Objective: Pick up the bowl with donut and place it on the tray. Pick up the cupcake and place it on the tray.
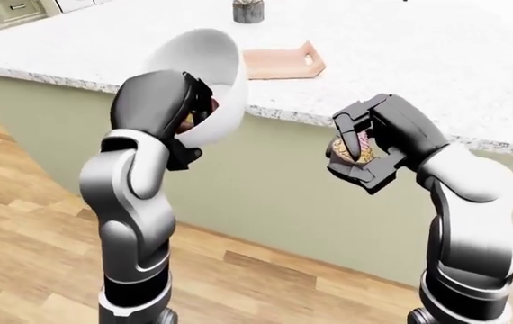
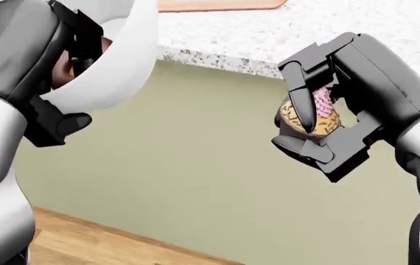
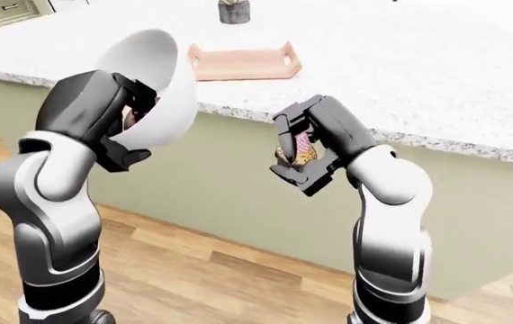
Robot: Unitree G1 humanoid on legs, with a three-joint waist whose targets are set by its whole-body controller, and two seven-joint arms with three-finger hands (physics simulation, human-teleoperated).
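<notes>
Up at chest height, the left hand (image 3: 103, 111) grips a smooth white bowl (image 3: 159, 88), tipped on its side, its donut (image 2: 61, 72) barely visible inside. The right hand (image 2: 321, 118) is clenched on a cupcake (image 2: 315, 113) with pink ridged frosting and tan base. A flat salmon tray (image 3: 238, 62) rests on the speckled granite counter (image 3: 401, 74).

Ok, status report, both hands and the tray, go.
Left hand shut on tilted white bowl. Right hand shut on cupcake. Tray on granite counter, nothing on it. Both loads short of the counter edge.
</notes>
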